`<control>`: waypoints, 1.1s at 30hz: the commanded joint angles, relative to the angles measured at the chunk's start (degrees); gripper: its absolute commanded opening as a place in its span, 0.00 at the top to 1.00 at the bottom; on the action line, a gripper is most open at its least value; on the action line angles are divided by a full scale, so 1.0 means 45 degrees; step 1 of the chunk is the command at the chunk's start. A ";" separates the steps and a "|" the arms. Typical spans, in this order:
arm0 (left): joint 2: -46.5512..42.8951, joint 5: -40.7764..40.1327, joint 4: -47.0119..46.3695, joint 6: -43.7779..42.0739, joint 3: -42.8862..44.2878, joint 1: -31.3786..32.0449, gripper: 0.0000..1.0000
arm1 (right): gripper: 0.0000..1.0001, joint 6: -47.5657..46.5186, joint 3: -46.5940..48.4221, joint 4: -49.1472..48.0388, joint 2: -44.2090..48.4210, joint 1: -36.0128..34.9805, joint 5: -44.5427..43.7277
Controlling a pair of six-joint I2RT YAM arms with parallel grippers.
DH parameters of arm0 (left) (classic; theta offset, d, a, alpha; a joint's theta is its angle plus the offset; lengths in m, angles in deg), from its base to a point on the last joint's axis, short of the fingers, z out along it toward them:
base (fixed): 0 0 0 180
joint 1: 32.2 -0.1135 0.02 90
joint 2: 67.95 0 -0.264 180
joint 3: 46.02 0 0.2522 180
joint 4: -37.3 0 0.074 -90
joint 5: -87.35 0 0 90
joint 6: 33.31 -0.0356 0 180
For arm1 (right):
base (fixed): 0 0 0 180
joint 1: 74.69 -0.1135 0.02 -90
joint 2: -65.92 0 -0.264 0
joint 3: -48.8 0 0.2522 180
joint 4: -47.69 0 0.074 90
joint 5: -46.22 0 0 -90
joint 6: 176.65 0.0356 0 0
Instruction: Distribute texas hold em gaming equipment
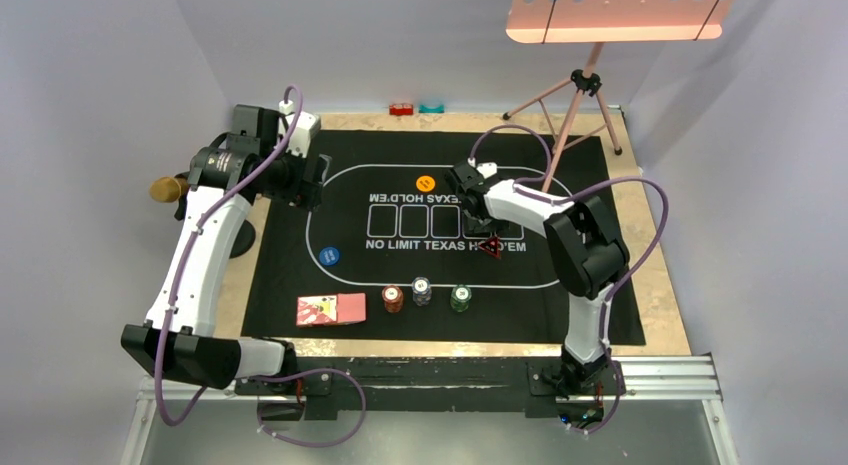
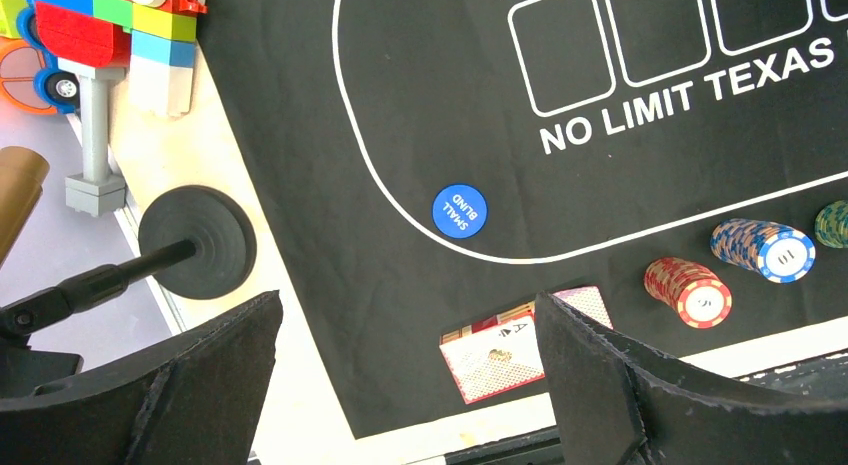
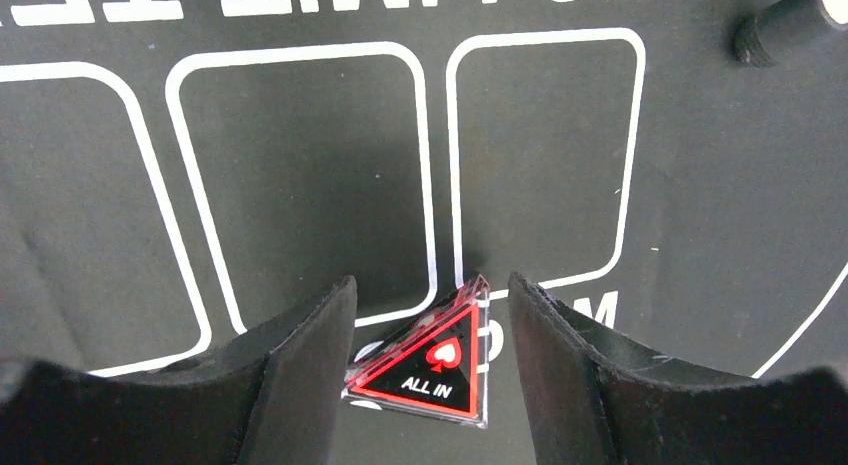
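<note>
The red triangle marker (image 3: 430, 370), printed ALL IN, lies on the black mat (image 3: 700, 235) over the right end of the white lettering, just near of the rightmost card box. The right pincer (image 3: 430, 285) straddles it with its jaws apart, one side seeming to touch a corner and the other just clear. To grip well it should centre over the marker and close evenly, so the marker is not pushed sideways. The left pincer (image 2: 408, 303) gapes wide at the mat's far left, well apart.
</note>
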 commanded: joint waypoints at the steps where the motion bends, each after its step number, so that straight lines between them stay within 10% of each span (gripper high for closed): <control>1: -0.0318 -0.0085 -0.0178 -0.0186 -0.0054 -0.0085 0.00 | 0.38 0.0324 0.0061 0.0308 -0.0025 -0.0064 -0.0307; 33: -0.0381 -0.0040 -0.0023 -0.0434 0.0013 -0.0085 0.00 | 0.46 0.1950 -0.4678 0.0856 0.3609 0.0642 0.0939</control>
